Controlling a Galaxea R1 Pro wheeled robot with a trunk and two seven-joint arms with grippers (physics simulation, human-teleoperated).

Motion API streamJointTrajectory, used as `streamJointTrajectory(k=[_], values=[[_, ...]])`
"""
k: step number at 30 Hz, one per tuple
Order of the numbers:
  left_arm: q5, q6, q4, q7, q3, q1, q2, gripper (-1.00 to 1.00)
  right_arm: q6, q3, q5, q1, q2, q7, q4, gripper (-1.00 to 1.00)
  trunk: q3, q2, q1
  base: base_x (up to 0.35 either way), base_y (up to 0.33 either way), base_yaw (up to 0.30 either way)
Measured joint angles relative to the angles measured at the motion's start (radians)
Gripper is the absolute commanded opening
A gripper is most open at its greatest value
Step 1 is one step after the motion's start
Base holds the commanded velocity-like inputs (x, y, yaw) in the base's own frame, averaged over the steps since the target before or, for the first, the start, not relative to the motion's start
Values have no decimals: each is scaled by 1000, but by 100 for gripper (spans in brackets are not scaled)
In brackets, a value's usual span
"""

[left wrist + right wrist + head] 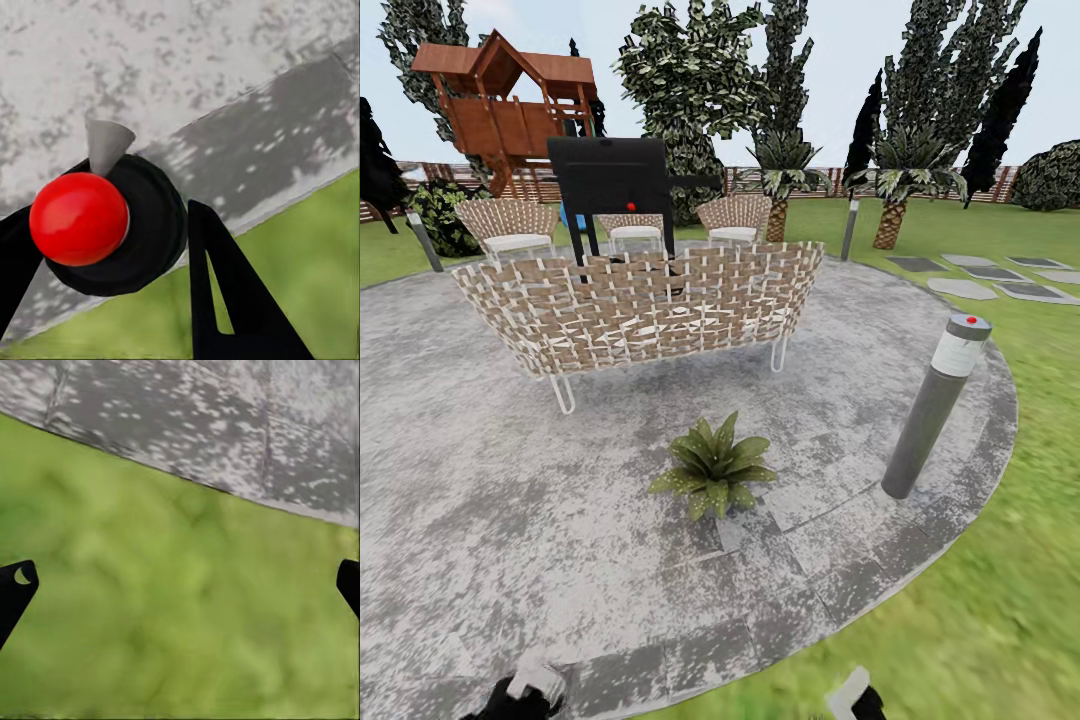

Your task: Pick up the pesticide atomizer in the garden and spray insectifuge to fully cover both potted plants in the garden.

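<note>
The left hand (112, 247) is closed around the atomizer (112, 225), a black round body with a red ball top and a grey cone nozzle pointing out over the grey patio (150, 67), near the lawn's edge. The right hand (180, 585) is spread wide above grass. One potted plant (713, 466) sits on the patio in front of a woven sofa (640, 300), leaves fanning upward, well apart from a grey post light (937, 400).

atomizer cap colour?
Red: a round red top on the atomizer, black body, held in the left gripper. Clearest in the left wrist view.

Round grey paved patio (480, 520): potted plant (713, 467), wicker sofa (640, 305), bollard light (937, 405).
</note>
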Motion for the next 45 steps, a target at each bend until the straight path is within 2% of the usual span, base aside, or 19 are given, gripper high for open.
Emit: streamJointTrajectory(k=[1,2,3,5,8,13,19,25,26,30,32,38,45], values=[[65,-1,0,14,0,12,0,-100,-16,-4,-54,0,2,-23,13,100,0,0,0,0,0,0],[119,-3,0,29,0,23,0,-100,-35,-6,-126,1,2,-37,21,100,0,0,0,0,0,0],[186,-6,0,56,2,38,4,-100,-60,-17,-236,1,1,-48,31,100,0,0,0,0,0,0],[262,-9,0,94,1,58,4,-100,-86,-25,-390,1,0,-54,39,100,0,0,0,0,0,0],[302,-8,1,112,-1,68,0,-100,-96,-27,-464,1,-3,-55,43,100,0,0,0,0,0,0],[307,-3,6,113,-2,76,-2,-100,-97,-26,-477,1,2,-57,40,100,0,0,0,0,0,0],[322,-3,12,119,-1,89,-10,-100,-97,-31,-481,2,-7,-63,43,100,0,0,0,0,0,46],[335,-6,12,120,0,90,-35,-100,-97,-30,-482,2,-8,-64,45,100,-3,0,0,0,0,239],[344,-6,12,121,0,90,-36,-100,-97,-30,-482,2,-8,-64,45,100,-3,0,0,0,0,269],[430,-8,12,122,2,91,-36,-100,-97,-29,-483,4,-6,-63,44,100,-4,0,0,0,85,274],[459,-9,12,122,2,93,-35,-100,-97,-30,-483,4,-2,-63,45,100,-4,0,0,0,259,278],[477,-9,13,120,1,110,-35,-100,-97,-30,-484,6,1,-63,44,100,-3,0,0,9,298,278],[479,-10,12,120,1,117,-32,-100,-97,-30,-484,7,2,-63,44,100,1,0,0,130,300,277]])
